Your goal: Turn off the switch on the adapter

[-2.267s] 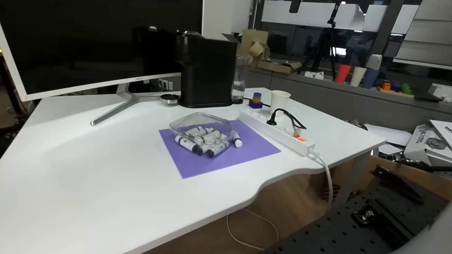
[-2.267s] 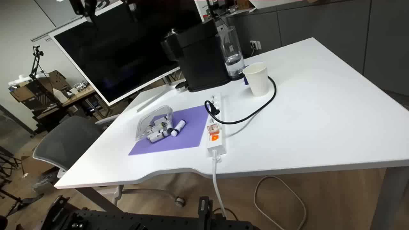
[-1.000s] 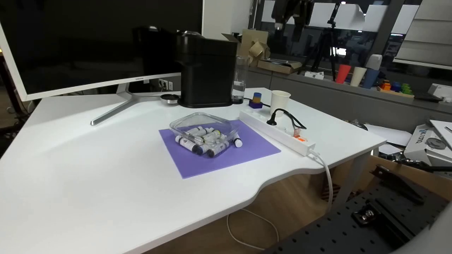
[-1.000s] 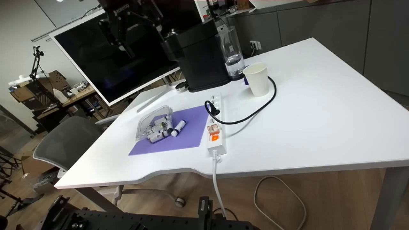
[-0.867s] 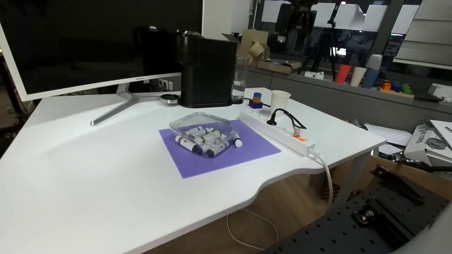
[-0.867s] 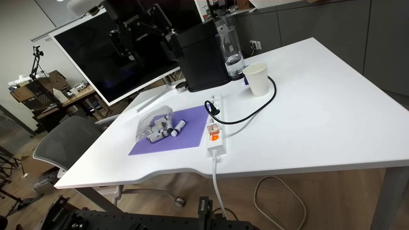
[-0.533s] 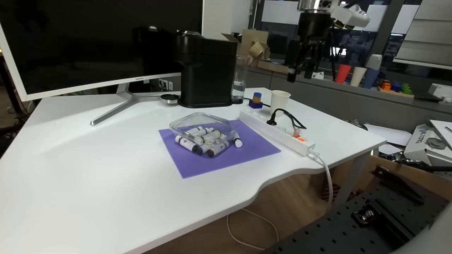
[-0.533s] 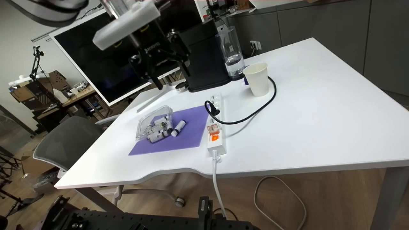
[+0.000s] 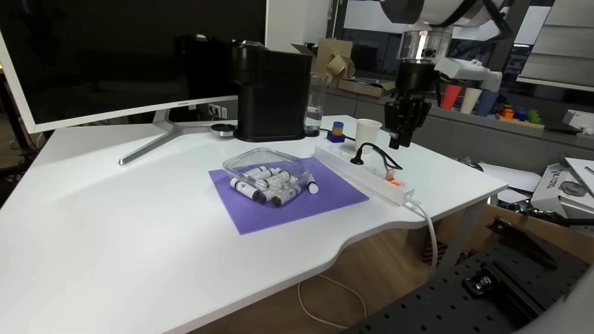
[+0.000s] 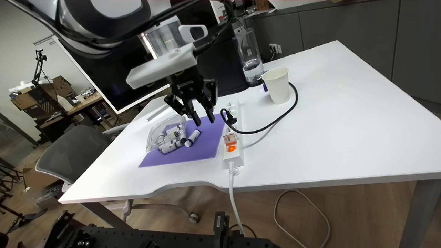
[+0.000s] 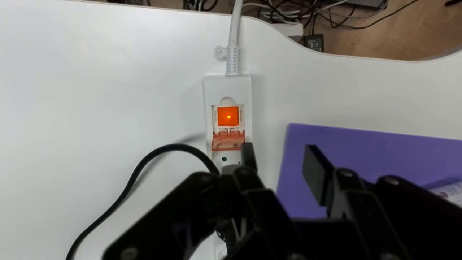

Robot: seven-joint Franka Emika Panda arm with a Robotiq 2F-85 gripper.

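One gripper (image 11: 279, 154), two jaws apart, one white adapter (image 9: 357, 175), one lit orange switch (image 11: 228, 116)

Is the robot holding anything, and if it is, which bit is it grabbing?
Nothing is held: the end effector is open, with a gap between its fingers in the wrist view. The orange switch is clear of them.

Robot arm (image 10: 110, 27), tool (image 11: 280, 159) pointing down, fingers (image 11: 316, 171) parted
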